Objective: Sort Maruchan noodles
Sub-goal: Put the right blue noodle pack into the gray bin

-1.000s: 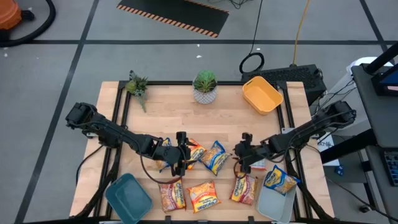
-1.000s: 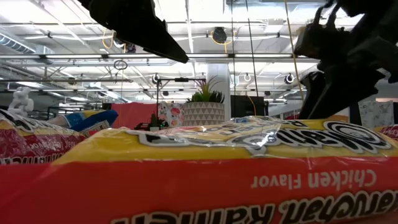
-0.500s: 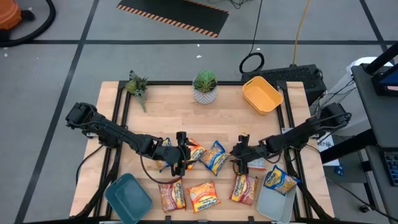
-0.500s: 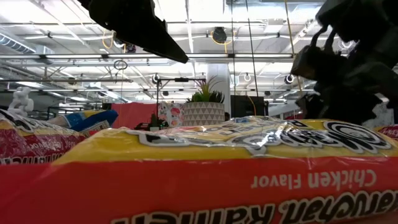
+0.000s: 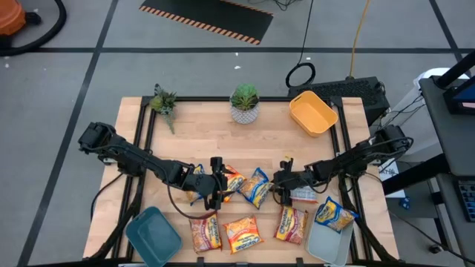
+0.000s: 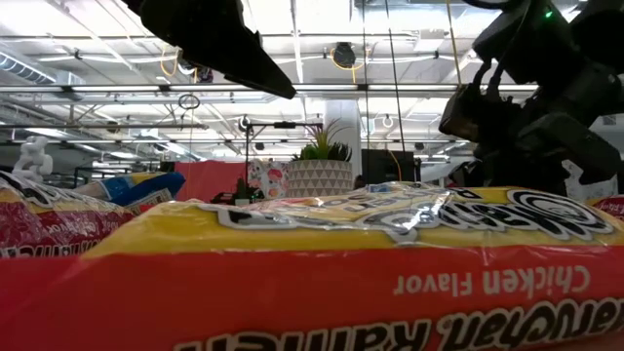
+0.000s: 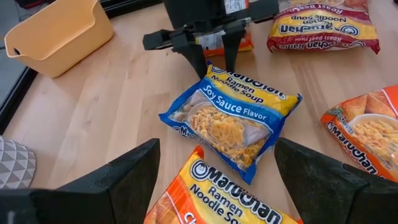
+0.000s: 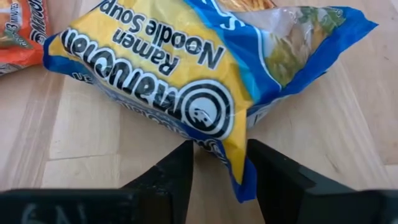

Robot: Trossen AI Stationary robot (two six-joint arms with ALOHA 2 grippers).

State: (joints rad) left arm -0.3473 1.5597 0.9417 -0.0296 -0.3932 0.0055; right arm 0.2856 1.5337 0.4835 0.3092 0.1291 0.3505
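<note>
Several Maruchan packets lie flat on the wooden table. A blue-and-yellow one (image 5: 256, 187) is in the middle, with an orange one (image 5: 231, 180) beside it. Two red ones (image 5: 205, 232) (image 5: 292, 223) and an orange-yellow one (image 5: 243, 232) lie near the front edge. Another blue-and-yellow packet (image 5: 334, 215) rests in the pale bin (image 5: 326, 245). My right gripper (image 5: 280, 182) is open, its fingers on either side of the middle packet's end (image 8: 233, 168). My left gripper (image 5: 219, 185) is open above the orange packet (image 7: 230, 199). My right gripper comes in low from the table's right, and its fingers (image 7: 196, 59) straddle the near end (image 7: 214, 70) of the blue-and-yellow packet, which lies on the table. Whether the fingers touch it, I cannot tell.
A teal bin (image 5: 154, 236) sits at the front left and a yellow bin (image 5: 312, 113) at the far right. Two potted plants (image 5: 244, 102) (image 5: 164, 104) stand along the far edge. A chicken-flavour packet (image 6: 312, 283) fills the low view's foreground.
My right gripper has moved mainly down to the middle blue-and-yellow packet, until its fingers stand around the packet's end. The packets have stayed where they were.
</note>
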